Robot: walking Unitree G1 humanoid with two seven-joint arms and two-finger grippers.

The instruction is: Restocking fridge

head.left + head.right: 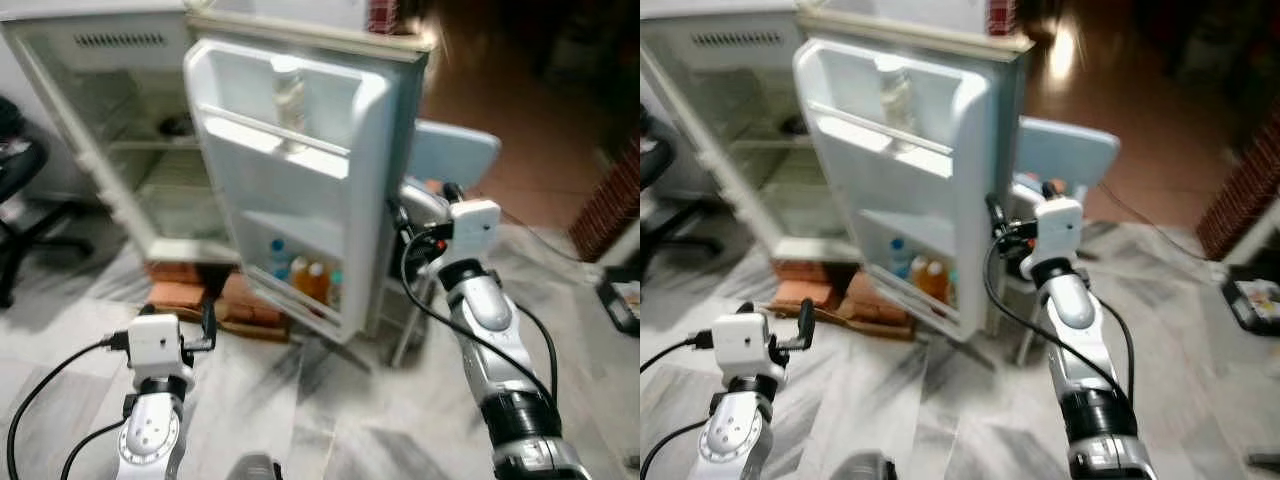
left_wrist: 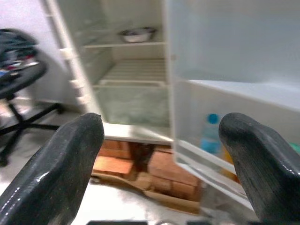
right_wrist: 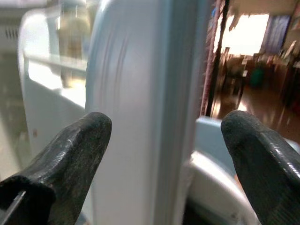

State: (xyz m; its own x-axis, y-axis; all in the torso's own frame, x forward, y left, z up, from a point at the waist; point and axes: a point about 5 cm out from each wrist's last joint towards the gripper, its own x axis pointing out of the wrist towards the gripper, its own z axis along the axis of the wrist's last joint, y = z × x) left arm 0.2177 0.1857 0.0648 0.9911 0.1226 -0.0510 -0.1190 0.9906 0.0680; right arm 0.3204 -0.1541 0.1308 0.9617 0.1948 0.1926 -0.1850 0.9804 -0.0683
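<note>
White fridge (image 1: 120, 150) stands open, its tall white door (image 1: 300, 180) swung out toward the robot, long axis upright.

Right gripper (image 3: 159, 140) at the door's outer edge, fingers (image 3: 70, 154) spread wide either side of that edge; contact can't be told. Left gripper (image 2: 161, 154) low, left of the door, fingers wide apart, holding nothing. Door's lower shelf holds small bottles (image 1: 305, 275); tall clear bottle (image 1: 290, 100) on upper shelf. Red bricks (image 1: 185, 290) under the fridge.

Bottles (image 1: 305, 278) stand in the open fridge door (image 1: 300, 170), bricks (image 1: 200, 295) beneath.
</note>
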